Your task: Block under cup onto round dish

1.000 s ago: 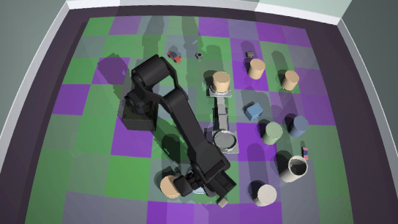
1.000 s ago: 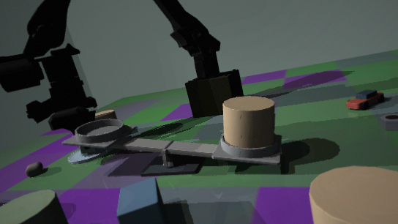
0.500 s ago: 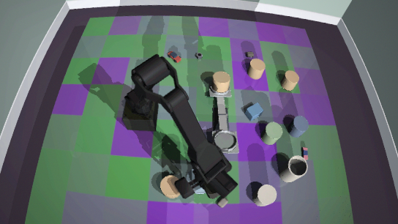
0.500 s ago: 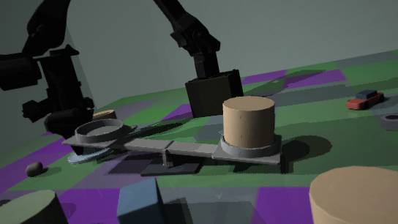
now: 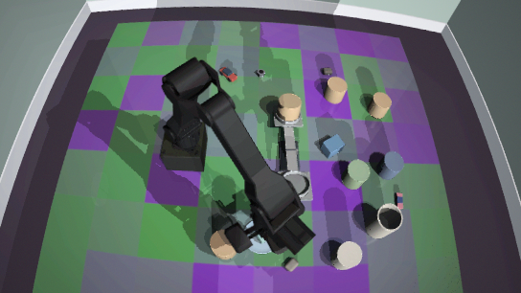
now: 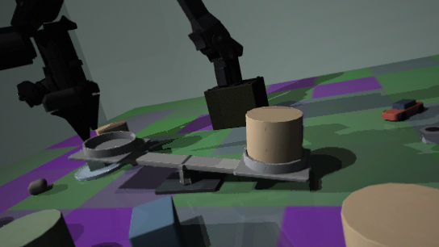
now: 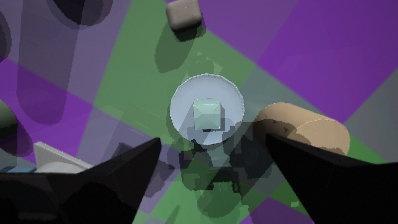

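The pale green block (image 7: 207, 114) (image 6: 95, 165) rests on the round pale blue dish (image 7: 185, 97) (image 5: 262, 247) (image 6: 82, 175). My gripper (image 7: 212, 140) (image 5: 259, 236) is open and empty above the dish, its fingers wide apart. One tan cup (image 5: 289, 106) (image 6: 274, 137) stands on the lower end of the balance (image 5: 288, 139) (image 6: 210, 162). The balance's other end is raised and its ring is empty. Another tan cup (image 5: 222, 244) (image 7: 320, 136) (image 6: 113, 128) stands on the floor close beside the dish, not above it.
A small grey-brown block (image 5: 290, 264) (image 7: 184, 15) (image 6: 38, 186) lies near the dish. A blue block (image 5: 332, 146), a green cylinder (image 5: 355, 174), a blue cylinder (image 5: 393, 166), an off-white cylinder (image 5: 348, 256) and a hollow one (image 5: 380, 227) stand right. A red car (image 5: 228, 74) is farther back.
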You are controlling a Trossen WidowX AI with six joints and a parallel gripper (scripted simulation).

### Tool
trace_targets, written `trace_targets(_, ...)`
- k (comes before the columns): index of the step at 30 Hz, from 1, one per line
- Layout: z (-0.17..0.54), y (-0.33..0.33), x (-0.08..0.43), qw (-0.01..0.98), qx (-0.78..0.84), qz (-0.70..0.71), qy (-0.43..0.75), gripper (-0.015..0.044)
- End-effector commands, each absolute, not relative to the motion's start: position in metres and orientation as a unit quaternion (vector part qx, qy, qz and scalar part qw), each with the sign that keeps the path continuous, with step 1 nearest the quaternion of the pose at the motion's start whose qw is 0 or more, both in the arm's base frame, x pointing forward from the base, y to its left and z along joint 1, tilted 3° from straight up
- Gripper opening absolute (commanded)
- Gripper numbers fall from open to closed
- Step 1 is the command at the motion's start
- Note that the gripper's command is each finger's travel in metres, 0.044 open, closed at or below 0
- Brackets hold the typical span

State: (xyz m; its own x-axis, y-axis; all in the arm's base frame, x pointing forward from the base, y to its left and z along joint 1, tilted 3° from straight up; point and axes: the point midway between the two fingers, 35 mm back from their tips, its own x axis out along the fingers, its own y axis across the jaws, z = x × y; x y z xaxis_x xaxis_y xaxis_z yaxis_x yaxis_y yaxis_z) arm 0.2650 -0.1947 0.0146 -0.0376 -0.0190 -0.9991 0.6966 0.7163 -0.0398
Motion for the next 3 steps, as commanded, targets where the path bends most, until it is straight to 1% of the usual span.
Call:
trace_targets(1,0.0481,-0.1941,0.2669,0.651,0.254,-0.278,0.659,0.044)
trace_targets(3,0.0581,-0.1933,0.2662,0.651,0.253,-0.279,0.659,0.044)
